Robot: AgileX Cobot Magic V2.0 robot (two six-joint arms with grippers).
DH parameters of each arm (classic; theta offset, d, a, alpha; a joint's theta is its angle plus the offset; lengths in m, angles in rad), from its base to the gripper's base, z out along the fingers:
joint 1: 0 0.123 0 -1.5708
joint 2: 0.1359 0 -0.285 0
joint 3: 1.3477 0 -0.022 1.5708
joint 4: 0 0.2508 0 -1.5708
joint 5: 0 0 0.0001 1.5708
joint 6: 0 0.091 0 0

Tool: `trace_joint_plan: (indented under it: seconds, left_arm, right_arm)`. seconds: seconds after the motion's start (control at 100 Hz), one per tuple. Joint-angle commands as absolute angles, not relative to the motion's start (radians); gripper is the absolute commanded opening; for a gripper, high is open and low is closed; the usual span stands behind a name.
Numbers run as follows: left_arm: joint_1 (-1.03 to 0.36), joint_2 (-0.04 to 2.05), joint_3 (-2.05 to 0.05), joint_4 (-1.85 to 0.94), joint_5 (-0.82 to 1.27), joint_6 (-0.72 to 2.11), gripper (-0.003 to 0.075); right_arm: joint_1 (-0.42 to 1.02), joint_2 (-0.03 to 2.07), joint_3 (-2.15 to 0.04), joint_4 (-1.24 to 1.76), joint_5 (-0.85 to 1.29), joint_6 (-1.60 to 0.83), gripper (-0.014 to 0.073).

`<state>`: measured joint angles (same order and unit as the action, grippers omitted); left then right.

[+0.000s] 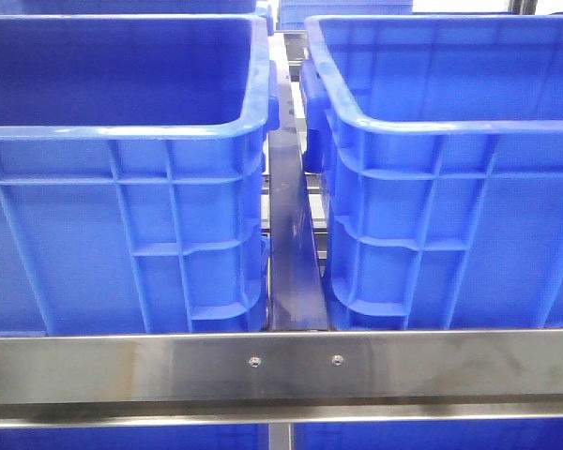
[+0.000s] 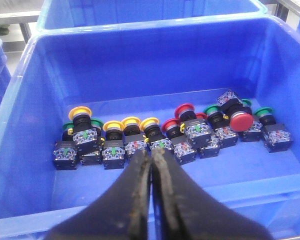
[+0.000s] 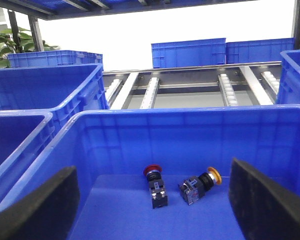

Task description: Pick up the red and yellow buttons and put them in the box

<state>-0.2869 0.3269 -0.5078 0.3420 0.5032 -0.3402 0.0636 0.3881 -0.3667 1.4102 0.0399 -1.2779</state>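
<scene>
My left tool [image 2: 151, 165] is closed tight, empty, hovering over the left bin [image 2: 35, 165], where yellow buttons [image 2: 131, 123], red buttons [image 2: 240, 121] and green buttons [image 2: 262, 113] lie in a row. My right tool [image 3: 152, 210] is spread wide, empty, above the right bin [image 3: 190, 130], which holds one red button [image 3: 154, 184] and one yellow button [image 3: 201, 185].

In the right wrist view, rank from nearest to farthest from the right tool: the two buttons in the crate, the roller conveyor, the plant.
1. Red button and yellow button, on the crate floor between the open fingers of the right tool; too close to call.
2. Roller conveyor, beyond the crate's far wall.
3. Plant, at the far back by the frame.
</scene>
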Motion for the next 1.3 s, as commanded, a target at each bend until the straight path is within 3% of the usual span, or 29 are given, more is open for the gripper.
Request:
trace_joint_plan:
  seconds: [0.0,1.29]
  left_arm:
    - [-0.295,0.338,-0.535,0.355,0.425,-0.344,-0.0019]
    - [-0.295,0.338,-0.535,0.355,0.425,-0.344,-0.0019]
  right_arm:
    - [0.064,0.393,-0.39,1.42,0.037,-1.288,0.0624]
    - [0.064,0.393,-0.39,1.423,-0.01,-1.288,0.0605]
